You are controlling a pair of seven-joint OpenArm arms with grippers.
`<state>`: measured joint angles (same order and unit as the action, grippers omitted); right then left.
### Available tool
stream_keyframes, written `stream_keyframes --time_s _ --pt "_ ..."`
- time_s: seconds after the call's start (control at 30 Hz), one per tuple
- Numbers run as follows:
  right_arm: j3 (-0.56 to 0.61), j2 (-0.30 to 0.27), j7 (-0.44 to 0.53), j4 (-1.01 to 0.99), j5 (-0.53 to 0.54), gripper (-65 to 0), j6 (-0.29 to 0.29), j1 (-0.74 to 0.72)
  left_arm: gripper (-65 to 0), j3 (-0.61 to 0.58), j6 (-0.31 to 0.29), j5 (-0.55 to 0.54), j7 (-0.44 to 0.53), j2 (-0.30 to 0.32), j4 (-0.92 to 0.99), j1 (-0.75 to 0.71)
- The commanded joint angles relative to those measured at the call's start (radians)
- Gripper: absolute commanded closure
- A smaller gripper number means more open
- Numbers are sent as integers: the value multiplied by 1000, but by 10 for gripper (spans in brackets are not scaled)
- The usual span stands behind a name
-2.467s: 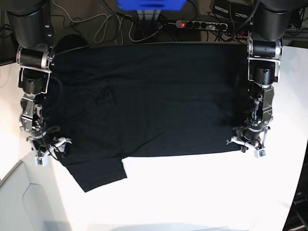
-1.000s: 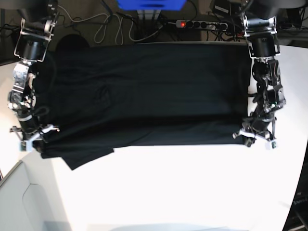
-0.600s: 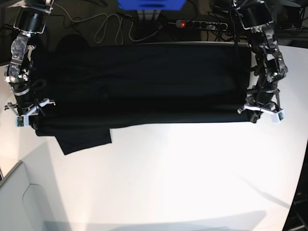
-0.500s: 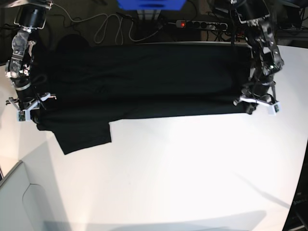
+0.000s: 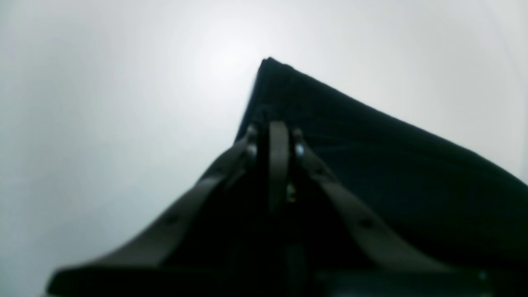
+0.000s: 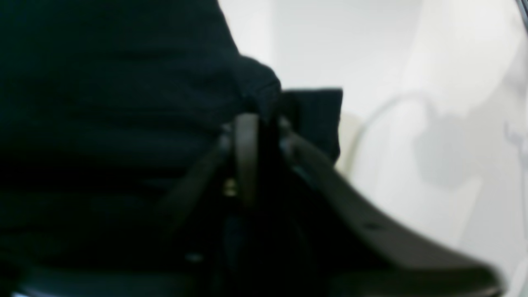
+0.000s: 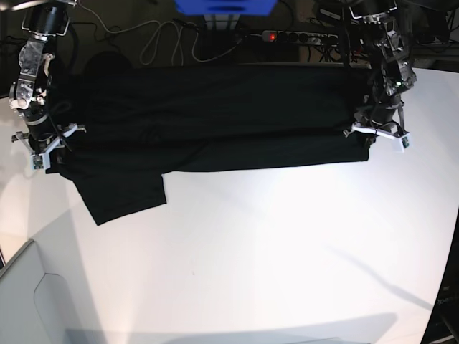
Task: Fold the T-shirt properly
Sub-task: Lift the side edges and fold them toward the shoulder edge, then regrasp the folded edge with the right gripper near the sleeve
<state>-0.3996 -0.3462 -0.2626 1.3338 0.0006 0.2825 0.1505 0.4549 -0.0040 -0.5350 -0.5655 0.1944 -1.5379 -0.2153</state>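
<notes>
Base view shows the near hem of the shirt [image 7: 215, 115] carried up the frame compared with a moment ago: both grippers have drawn it from the middle of the table [image 7: 287, 251] toward the top edge, so the cloth now lies as a narrower, doubled band across the upper third. One sleeve [image 7: 125, 197] still hangs out below the band at the left, unfolded. I judge that the first lengthwise fold is nearly laid and the release is starting.

Left gripper [image 7: 378, 132], at the right of the base view, stays clamped on the hem corner; its wrist view shows the fingers [image 5: 279, 156] pressed together with the dark cloth running away from them in a taut peak. Right gripper [image 7: 44, 141], at the left of the base view, sits at the other corner; in its wrist view a bunched fold of cloth lies right at the tips, but whether the jaws have parted I cannot tell.

Cloth is matte black knit, soft and limp, with shallow wrinkles near the left middle and a straight lower edge. No print is showing. The table is smooth, white and faintly glossy. Cables [image 7: 154, 39] and a power strip [image 7: 297, 36] lie beyond the top edge.
</notes>
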Motion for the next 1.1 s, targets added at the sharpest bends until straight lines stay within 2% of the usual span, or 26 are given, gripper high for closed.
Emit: stream_keyframes --time_s 0.0,0.1,0.17,0.23,0.47,1.07 --pt "-11 -20 23 20 8 -194 -9 -12 -47 5 0 -6 17 12 -17 6" --pt "-11 -20 23 39 9 -335 -9 -9 -192 6 5 -6 17 10 -25 -2" --pt "-11 -20 23 69 9 -394 -9 -2 -250 6 2 -6 19 10 -29 -13" --pt "-11 -20 19 102 9 -425 -9 1 -280 6 0 -6 22 10 -43 -14" --pt "-11 0 16 191 5 -425 -9 13 -280 6 3 -6 26 17 -48 -6" --pt "-11 0 16 195 5 -425 -9 2 -278 0 3 -1 19 10 -45 55"
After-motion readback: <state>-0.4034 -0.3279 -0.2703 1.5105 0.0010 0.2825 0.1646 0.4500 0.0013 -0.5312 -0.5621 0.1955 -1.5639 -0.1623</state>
